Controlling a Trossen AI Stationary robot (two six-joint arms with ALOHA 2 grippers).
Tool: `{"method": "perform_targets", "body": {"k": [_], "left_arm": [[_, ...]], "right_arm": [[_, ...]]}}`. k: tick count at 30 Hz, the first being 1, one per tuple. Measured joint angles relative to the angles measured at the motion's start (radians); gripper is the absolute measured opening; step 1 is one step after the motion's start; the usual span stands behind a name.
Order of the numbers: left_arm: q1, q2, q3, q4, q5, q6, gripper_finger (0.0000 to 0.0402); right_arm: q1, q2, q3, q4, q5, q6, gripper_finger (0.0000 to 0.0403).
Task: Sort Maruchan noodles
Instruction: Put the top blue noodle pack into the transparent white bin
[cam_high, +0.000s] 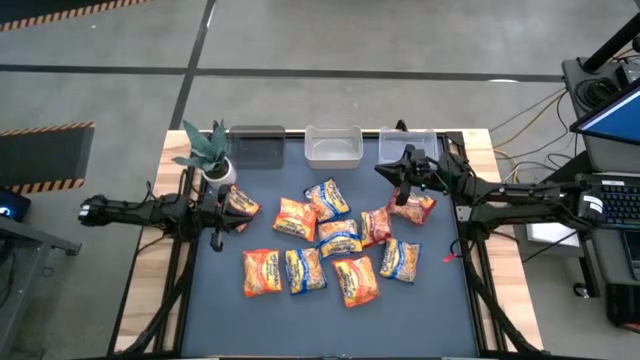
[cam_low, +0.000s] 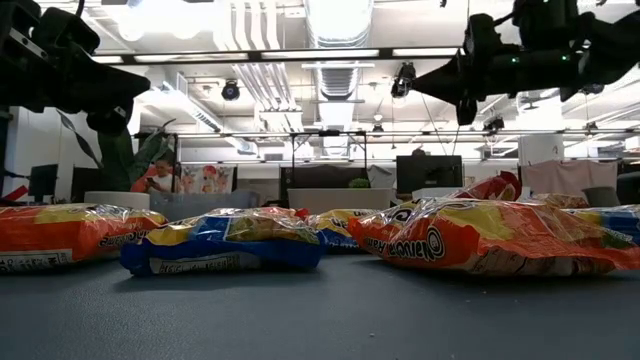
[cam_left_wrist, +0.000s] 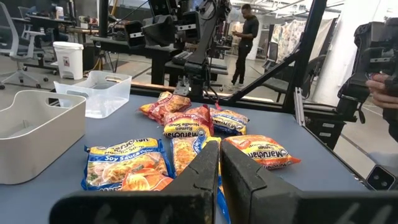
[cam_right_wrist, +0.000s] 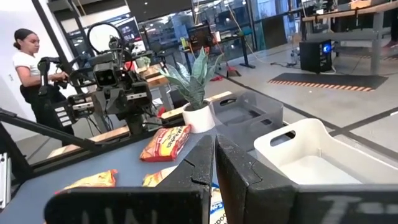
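Observation:
Several Maruchan noodle packets lie flat on the dark mat: orange ones (cam_high: 262, 272), blue-and-yellow ones (cam_high: 327, 198) and dark red ones (cam_high: 241, 205). My left gripper (cam_high: 225, 212) hovers at the mat's left side beside a dark red packet, shut and empty; its fingers (cam_left_wrist: 205, 177) point across the pile. My right gripper (cam_high: 403, 190) hovers over the far right of the mat, above another dark red packet (cam_high: 414, 209), also shut and empty (cam_right_wrist: 214, 171). In the low view both grippers hang well above the packets (cam_low: 480, 240).
Three bins stand along the mat's far edge: a dark grey one (cam_high: 257, 146), a cream-white one (cam_high: 332, 146) and a third (cam_high: 420, 141) partly under the right arm. A potted plant (cam_high: 208, 152) stands at the far left corner. People stand in the room beyond.

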Motion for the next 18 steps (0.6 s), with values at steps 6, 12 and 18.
{"method": "perform_targets", "body": {"k": [6,12,18], "left_arm": [[0.0,0.0,0.0,0.0,0.0,0.0,0.0],[0.0,0.0,0.0,0.0,0.0,0.0,0.0],[0.0,0.0,0.0,0.114,0.0,-0.133,0.0]], "right_arm": [[0.0,0.072,0.048,0.001,0.0,-0.001,0.0009],[0.0,0.163,0.121,0.001,0.0,-0.003,0.0009],[0.0,0.263,0.21,-0.014,0.0,0.103,0.0009]]}}
